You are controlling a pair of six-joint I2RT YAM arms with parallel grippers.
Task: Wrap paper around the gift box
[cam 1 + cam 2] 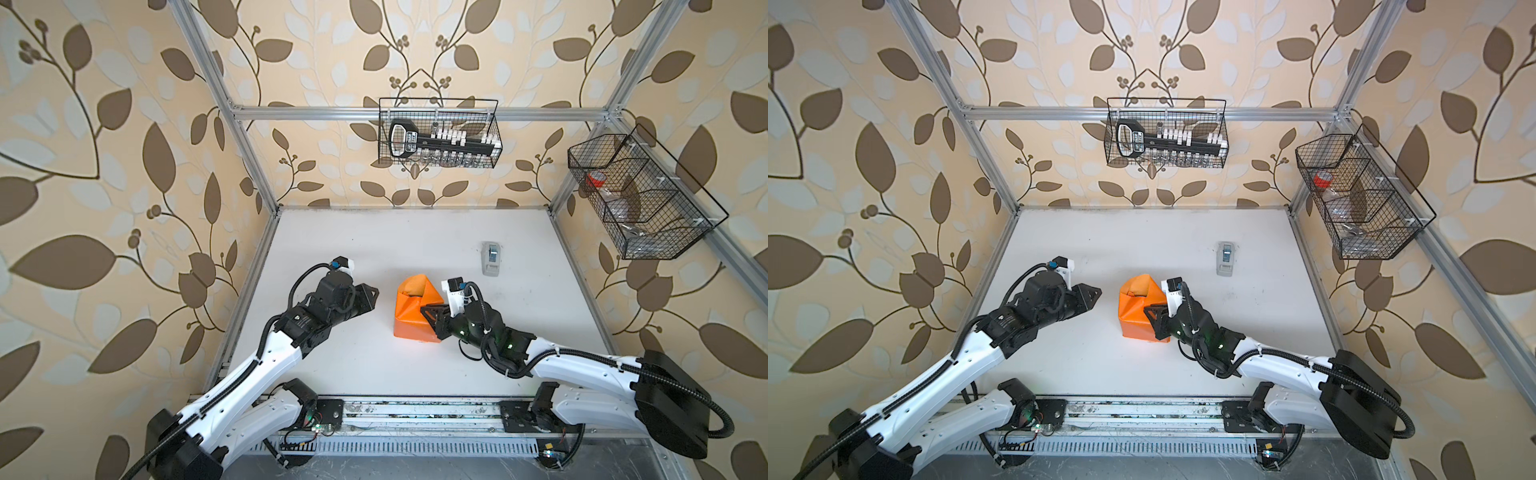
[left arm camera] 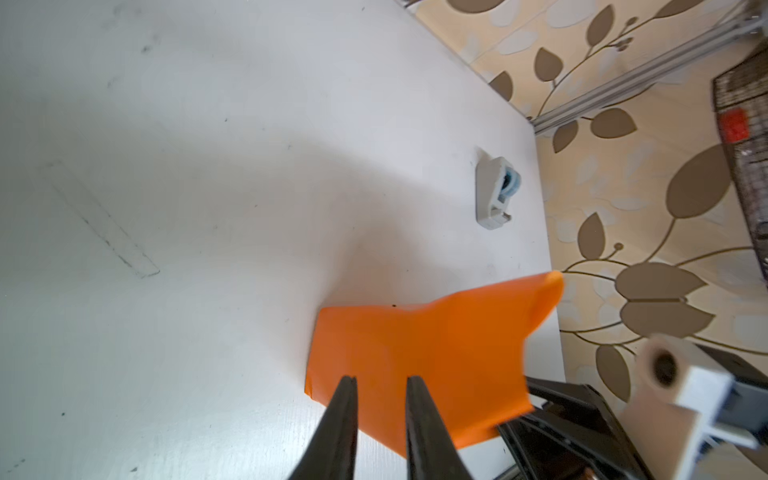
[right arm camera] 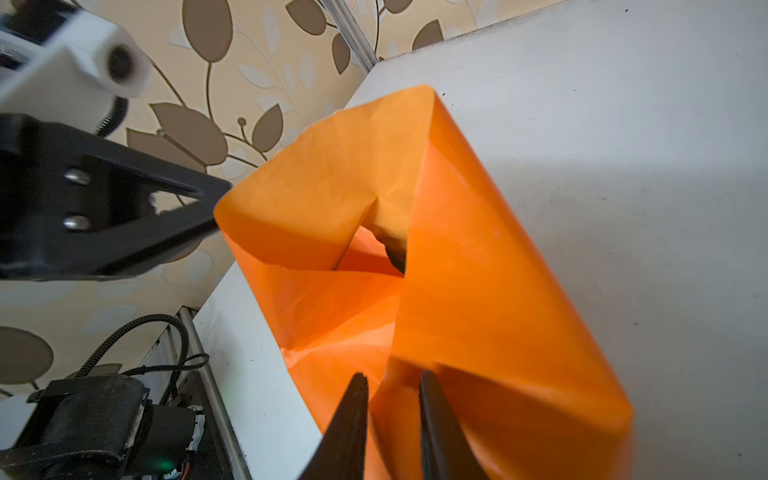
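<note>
Your left hand [image 1: 376, 296] hangs empty and nearly closed at 9 o'clock of the paper [image 1: 409, 326], which is tented mid-surface [image 1: 353, 249] over the barely visible gift box [image 3: 395, 254]. Your right hand [image 1: 427, 312] is part open at a fold at 3 o'clock; tugging could tear it or spring the wrap open.

Plain white surface [image 1: 374, 249] with a few scuffs, and a little grey tape dispenser [image 1: 491, 257] with a blue roll sits on it toward the back right. A black wire basket [image 1: 438, 133] hangs on the back wall holding some black tool with white bits. Another wire basket [image 1: 640, 195] on the right wall has compartments, with something red [image 1: 597, 179] in one. There's leafy brown wallpaper all round and an aluminium frame [image 1: 415, 113].
</note>
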